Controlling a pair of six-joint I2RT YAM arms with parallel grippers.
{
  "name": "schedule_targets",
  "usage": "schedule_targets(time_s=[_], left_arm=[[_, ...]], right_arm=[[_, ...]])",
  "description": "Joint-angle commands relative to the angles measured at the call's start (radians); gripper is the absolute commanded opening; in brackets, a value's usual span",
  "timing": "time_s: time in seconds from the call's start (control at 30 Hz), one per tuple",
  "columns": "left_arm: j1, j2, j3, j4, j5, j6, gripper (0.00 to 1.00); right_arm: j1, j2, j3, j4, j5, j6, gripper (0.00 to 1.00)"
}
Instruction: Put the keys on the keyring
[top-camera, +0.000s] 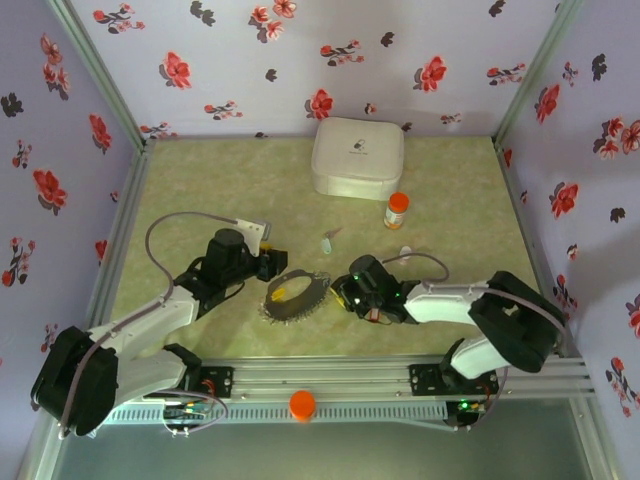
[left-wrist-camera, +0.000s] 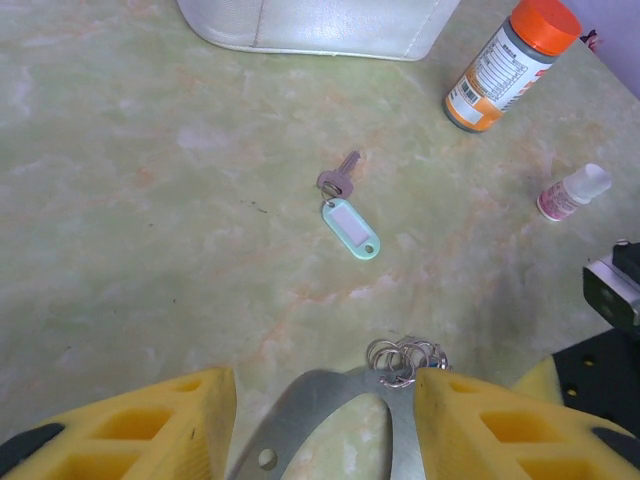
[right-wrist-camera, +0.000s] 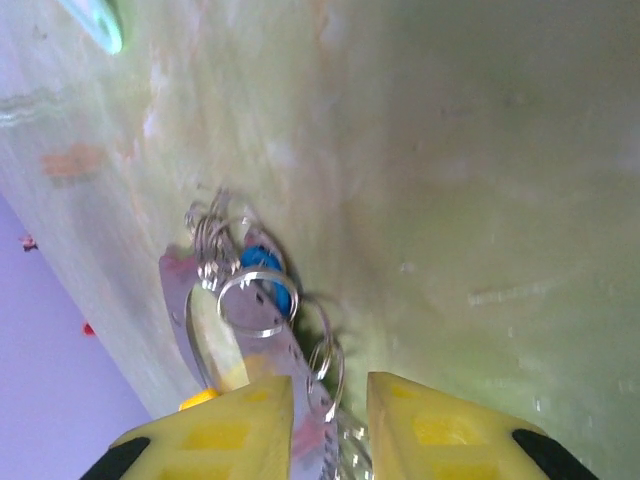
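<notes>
Showing the threading stage, in what looks like mid-task. The keyring (top-camera: 300, 275) lies flat on the table between the two arms. The left gripper (top-camera: 272, 268) hovers well above the table by the keyring's left, far side. In the left wrist view its yellow fingers (left-wrist-camera: 150, 425) stand apart, with an arc of the grey band in view between them. Bare table shows between one finger and the band, so this claw is open, not clamped. The right gripper (top-camera: 342, 290) sits at the keyring's right edge. Its jaws are narrowly parted, with the band's edge and one of the split rings (right-wrist-camera: 327, 365) in the gap, and no squeeze on either is evident. A blue tag (right-wrist-camera: 265, 268) rests against the keyring's band among those rings; whether it is actually threaded cannot be told. Beyond the keyring, toward the white box (top-camera: 358, 158), a silvery key (left-wrist-camera: 340, 178) with a mint tag (left-wrist-camera: 352, 228) lies loose, well apart from the hoop. By this evidence at least that key remains to be fetched and threaded, and any pieces already at the keyring need confirming. An orange-capped bottle (top-camera: 397, 210) stands farther from the keyring, just beside the box.
</notes>
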Motion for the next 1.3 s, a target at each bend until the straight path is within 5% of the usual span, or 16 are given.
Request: schedule_targets(time_s=[0.0,0.4,0.9,1.1,1.27], left_arm=[[-0.003,0.016,-0.012,0.031,-0.014,-0.011,0.5],[-0.003,0.005,-0.013,0.026,-0.01,-0.009,0.49],[-0.002,-0.011,-0.024,0.022,-0.012,-0.013,0.48],[-0.002,-0.021,-0.024,0.019,-0.014,-0.009,0.48],[-0.004,-0.091,-0.019,0.005,-0.099,-0.007,0.45]], right_arm=[[0.012,-0.036,-0.002,-0.075,0.033,0.032,0.27],[0.018,0.087,-0.012,0.12,0.005,0.091,0.27],[0.017,0.127,-0.016,0.168,0.009,0.096,0.04],[0.016,0.092,-0.019,0.155,0.014,0.079,0.0],[0.009,0.0,0.062,-0.024,0.012,-0.113,0.0]])
